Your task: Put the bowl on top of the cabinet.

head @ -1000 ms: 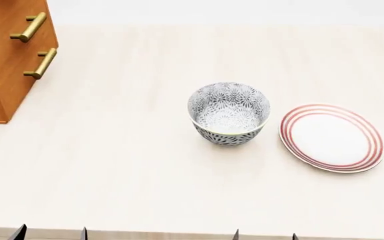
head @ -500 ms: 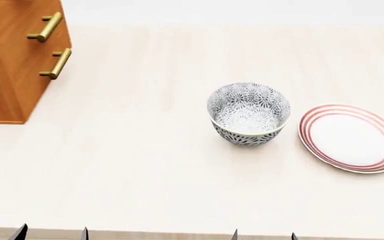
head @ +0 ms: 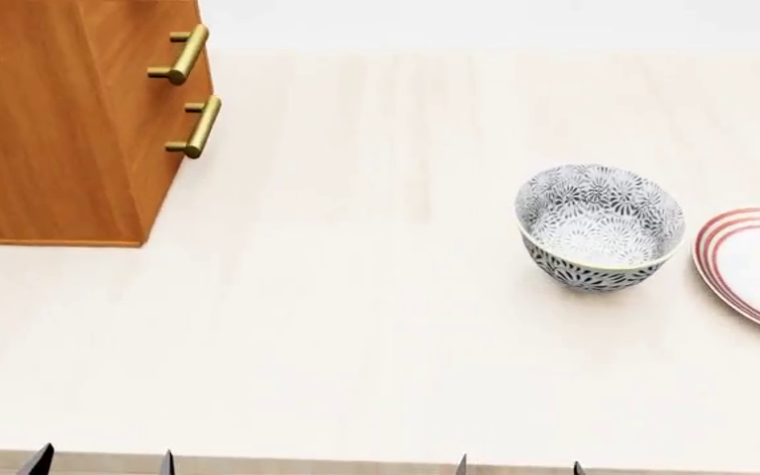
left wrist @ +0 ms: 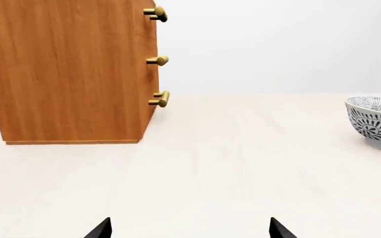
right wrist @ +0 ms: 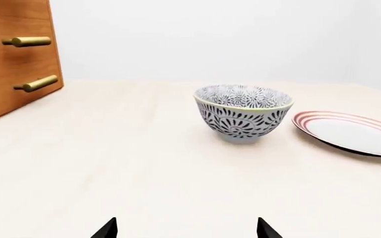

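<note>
The bowl (head: 601, 227) sits upright on the table (head: 353, 327), just left of the plate (head: 756, 267) and well right of the cabinet (head: 56, 119), ungrasped, while the left gripper (left wrist: 189, 229) and right gripper (right wrist: 186, 229) wait near, fingers spread.

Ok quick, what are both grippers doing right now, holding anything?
Left gripper: open, holding nothing, only its fingertips show.
Right gripper: open, holding nothing; the bowl sits on the table ahead, untouched.
</note>
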Tool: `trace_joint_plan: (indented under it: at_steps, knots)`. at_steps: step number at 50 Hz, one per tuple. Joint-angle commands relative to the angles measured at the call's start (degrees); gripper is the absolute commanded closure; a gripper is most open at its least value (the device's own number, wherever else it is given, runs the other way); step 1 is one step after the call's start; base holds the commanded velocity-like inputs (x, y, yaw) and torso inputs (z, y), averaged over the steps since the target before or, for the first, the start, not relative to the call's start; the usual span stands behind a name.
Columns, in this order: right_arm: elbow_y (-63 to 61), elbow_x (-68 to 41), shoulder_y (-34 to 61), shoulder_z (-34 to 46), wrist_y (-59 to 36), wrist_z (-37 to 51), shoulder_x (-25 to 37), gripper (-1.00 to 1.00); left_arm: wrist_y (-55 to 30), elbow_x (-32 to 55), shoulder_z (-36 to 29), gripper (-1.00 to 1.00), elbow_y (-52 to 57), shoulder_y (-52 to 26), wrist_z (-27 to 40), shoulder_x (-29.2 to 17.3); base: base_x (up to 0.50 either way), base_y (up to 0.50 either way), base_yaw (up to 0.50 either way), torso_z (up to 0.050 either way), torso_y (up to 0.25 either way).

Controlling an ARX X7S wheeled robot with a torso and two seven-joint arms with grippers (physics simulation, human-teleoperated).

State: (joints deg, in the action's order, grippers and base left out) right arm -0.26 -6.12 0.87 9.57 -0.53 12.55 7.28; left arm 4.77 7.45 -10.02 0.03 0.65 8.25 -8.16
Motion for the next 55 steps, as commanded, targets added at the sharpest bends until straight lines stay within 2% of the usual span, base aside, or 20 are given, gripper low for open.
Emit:
trace_joint_plan:
  at_steps: [1, 18, 55]
  knots:
    - [-0.46, -2.22, 0.14, 0.18, -1.13, -0.55, 0.72, -1.0, -0.17, 0.88, -0.57, -1.0, 0.96, 0.3, 0.27, -0.33, 0.0, 0.0, 0.0, 0.0, 0.0]
    - [-1.15, -3.22, 0.28, 0.91, -2.68, 0.23, 1.22, -1.0, 0.94, 0.32, -1.47, -1.0, 0.72, 0.41, 1.14, -1.12, 0.0, 0.0, 0.0, 0.004, 0.0]
    - [-0.55, -2.18, 0.46, 2.61, -1.53, 3.04, 1.9, -1.0, 1.38, 1.92, -2.95, -1.0, -0.02, -0.08, 1.46, -2.16, 0.0, 0.0, 0.0, 0.049, 0.0]
